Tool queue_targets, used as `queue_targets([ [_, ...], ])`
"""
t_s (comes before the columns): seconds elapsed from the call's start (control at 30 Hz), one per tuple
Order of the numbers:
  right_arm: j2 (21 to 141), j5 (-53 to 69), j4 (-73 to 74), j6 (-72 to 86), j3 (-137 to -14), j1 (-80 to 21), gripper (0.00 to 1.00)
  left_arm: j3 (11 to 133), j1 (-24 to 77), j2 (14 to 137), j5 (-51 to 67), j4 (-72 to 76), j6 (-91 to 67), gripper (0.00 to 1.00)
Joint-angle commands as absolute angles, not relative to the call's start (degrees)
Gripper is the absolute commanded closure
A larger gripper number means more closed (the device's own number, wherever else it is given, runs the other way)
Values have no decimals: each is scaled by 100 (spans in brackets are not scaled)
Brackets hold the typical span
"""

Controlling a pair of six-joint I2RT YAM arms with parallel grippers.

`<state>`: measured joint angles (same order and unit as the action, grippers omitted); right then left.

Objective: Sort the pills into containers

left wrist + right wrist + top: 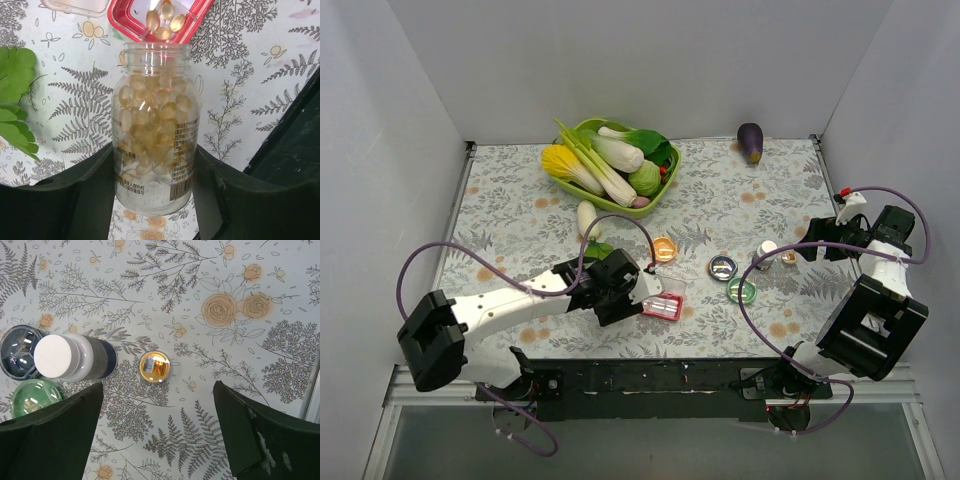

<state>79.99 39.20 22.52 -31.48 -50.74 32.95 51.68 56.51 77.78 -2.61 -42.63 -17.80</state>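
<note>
My left gripper (pixel 642 283) (pixel 154 160) is shut on a clear uncapped bottle (pixel 155 125) full of pale yellowish oblong pills (pixel 150 120). The bottle is tipped with its mouth over the edge of the pink-red compartment box (pixel 660 313) (pixel 122 22). Several pills (pixel 162 22) lie in the compartment under the mouth. The box's clear lid (pixel 75 6) hangs open at the upper left. My right gripper (pixel 812 250) (pixel 160 435) is open and empty above the cloth, just right of the gold-capped bottle (pixel 154 366) and the dark white-capped bottle (pixel 70 357).
An orange cap (pixel 664 248), a dark lid (pixel 722 267) (pixel 17 352) and a green lid (pixel 742 291) (pixel 32 395) lie mid-table. A green bowl (pixel 670 175) of vegetables and an eggplant (pixel 751 142) stand at the back. A green leaf (pixel 15 110) lies left of the held bottle.
</note>
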Motion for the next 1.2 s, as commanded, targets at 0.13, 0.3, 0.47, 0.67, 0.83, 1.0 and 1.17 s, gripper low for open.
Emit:
queue_targets([
  [0.13,8016,3973,2224,-3129,-5036,3331,2,4510,5643,7137,-44,-3340,-2065,100],
  [0.3,8033,3955,2215,-3129,-5036,3331,2,4360,5643,7119,-9,-3120,-2074,100],
  [0.47,8024,3955,2215,-3138,-5027,3331,2,4210,5608,6752,-9,-2656,-2127,100],
  [0.67,7919,4008,2197,-3199,-5010,3331,2,3543,5493,5653,509,-1331,-2276,100],
  [0.83,7674,4157,2197,-3304,-5062,3331,2,2832,5484,4440,1010,137,-2618,100],
  [1.0,7453,4280,2364,-3594,-5220,3331,2,2207,5484,3806,1353,2483,-3154,100],
  [1.17,6997,4359,2103,-3981,-5353,3322,2,1321,5484,3743,1547,6010,-4181,100],
])
